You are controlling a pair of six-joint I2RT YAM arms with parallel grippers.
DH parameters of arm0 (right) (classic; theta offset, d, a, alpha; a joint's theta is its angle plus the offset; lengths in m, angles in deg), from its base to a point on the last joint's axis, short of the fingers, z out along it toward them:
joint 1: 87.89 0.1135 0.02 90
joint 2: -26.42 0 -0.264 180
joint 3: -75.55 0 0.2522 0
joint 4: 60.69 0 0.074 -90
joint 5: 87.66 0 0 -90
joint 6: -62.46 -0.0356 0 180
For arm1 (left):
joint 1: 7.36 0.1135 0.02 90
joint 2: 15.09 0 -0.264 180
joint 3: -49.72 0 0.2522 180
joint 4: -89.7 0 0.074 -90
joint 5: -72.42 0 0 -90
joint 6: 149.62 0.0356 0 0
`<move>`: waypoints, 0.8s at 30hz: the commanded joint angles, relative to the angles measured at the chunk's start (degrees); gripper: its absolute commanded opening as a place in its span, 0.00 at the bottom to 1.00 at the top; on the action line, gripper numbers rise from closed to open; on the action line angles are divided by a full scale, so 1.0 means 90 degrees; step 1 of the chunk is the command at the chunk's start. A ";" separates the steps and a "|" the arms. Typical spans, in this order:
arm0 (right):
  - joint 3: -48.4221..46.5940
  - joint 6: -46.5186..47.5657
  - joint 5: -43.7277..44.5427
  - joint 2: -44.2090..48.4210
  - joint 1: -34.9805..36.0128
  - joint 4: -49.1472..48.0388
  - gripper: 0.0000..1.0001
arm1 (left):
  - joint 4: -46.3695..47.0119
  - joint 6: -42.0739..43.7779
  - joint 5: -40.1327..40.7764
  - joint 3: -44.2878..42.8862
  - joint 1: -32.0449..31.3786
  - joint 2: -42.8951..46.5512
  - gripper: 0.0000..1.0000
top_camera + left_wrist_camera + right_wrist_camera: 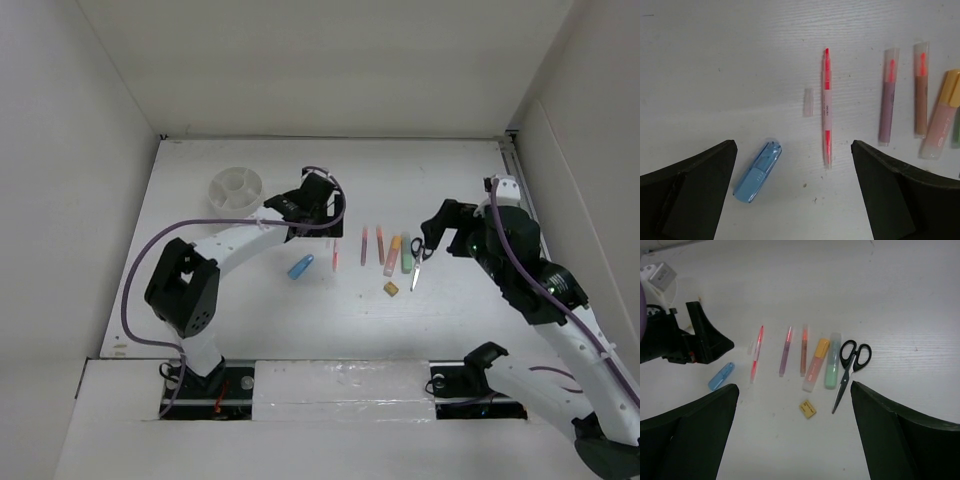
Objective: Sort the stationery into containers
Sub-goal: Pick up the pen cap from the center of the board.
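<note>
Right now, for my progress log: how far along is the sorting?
Done: nothing visible; the white cup looks empty. In hand: nothing; left tool and right tool are open, the left above the blue capsule and red pen. Remaining: those, two more pens, both highlighters, scissors, eraser, all on the table.

No legible text; illegible tiny print on red pen (826, 107)

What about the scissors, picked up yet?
No, the scissors lie flat beside the green highlighter, with nothing gripping them.
</note>
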 commanded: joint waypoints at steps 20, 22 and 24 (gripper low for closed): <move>0.0390 0.0009 -0.0804 0.0272 0.0350 -0.0774 1.00 | 0.0114 0.0430 -0.0242 -0.0757 0.0047 -0.1177 0.66; 0.0449 0.0009 -0.0804 0.0273 0.0350 -0.0774 1.00 | 0.0114 0.0430 -0.0242 -0.0758 0.0047 -0.1371 0.62; 0.0449 0.0009 -0.0862 0.0331 0.0350 -0.0774 1.00 | 0.0114 0.0430 -0.0242 -0.0758 0.0047 -0.1459 0.60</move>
